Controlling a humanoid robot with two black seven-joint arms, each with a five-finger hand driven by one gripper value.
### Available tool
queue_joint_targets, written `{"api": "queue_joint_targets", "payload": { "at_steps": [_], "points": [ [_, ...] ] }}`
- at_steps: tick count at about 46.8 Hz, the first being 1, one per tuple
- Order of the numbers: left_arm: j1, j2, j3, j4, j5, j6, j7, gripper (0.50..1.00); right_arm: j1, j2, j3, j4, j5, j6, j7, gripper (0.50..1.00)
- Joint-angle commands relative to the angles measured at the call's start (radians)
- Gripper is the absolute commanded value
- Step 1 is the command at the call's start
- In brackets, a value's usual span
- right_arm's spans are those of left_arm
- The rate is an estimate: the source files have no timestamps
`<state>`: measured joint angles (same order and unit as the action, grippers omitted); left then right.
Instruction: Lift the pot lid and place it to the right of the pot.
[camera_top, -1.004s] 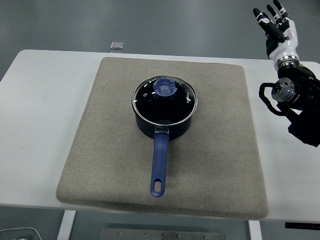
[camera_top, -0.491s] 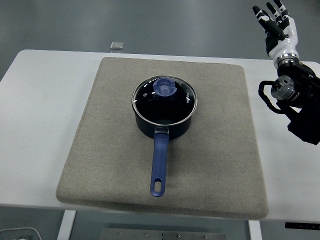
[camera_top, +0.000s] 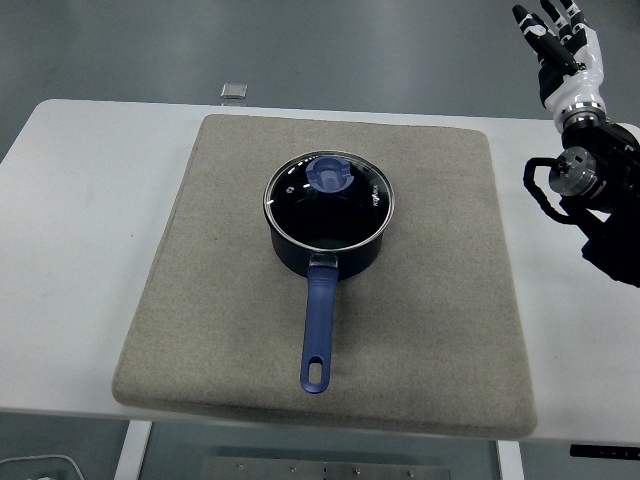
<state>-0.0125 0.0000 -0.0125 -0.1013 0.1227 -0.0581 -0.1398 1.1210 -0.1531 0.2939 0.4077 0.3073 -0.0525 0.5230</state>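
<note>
Blue pot (camera_top: 327, 235) with glass lid (camera_top: 329, 197) seated, knob (camera_top: 328, 175) up, centred on grey mat (camera_top: 330, 270) over white desk (camera_top: 70, 250), handle toward near edge; right hand (camera_top: 560, 40) raised far right, fingers seemingly spread, empty, well apart from lid.

A single camera sat high on the robot's side, looking forward and steeply down. It took in the whole white worktop (camera_top: 80, 200) from near edge to far edge, with grey floor beyond. The right arm entered at the picture's right edge.
</note>
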Motion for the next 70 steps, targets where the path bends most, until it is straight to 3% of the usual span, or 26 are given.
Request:
{"api": "queue_joint_targets", "payload": {
  "at_steps": [1,30,44,70],
  "points": [
    [0.0,0.0,-0.001,0.0,0.0,0.0,0.0,1.0,0.0,-0.002,-0.004,0.0,-0.016,0.005,0.0,0.903],
    [0.0,0.0,-0.001,0.0,0.0,0.0,0.0,1.0,-0.003,-0.002,-0.012,0.003,-0.085,0.013,-0.008,0.903],
    [0.0,0.0,0.0,0.0,0.0,0.0,0.0,1.0,0.007,-0.028,-0.013,0.002,-0.149,0.045,-0.011,0.903],
    [0.0,0.0,0.0,0.0,0.0,0.0,0.0,1.0,0.063,-0.078,-0.019,0.005,-0.543,0.215,0.0,0.903]
  ]
}}
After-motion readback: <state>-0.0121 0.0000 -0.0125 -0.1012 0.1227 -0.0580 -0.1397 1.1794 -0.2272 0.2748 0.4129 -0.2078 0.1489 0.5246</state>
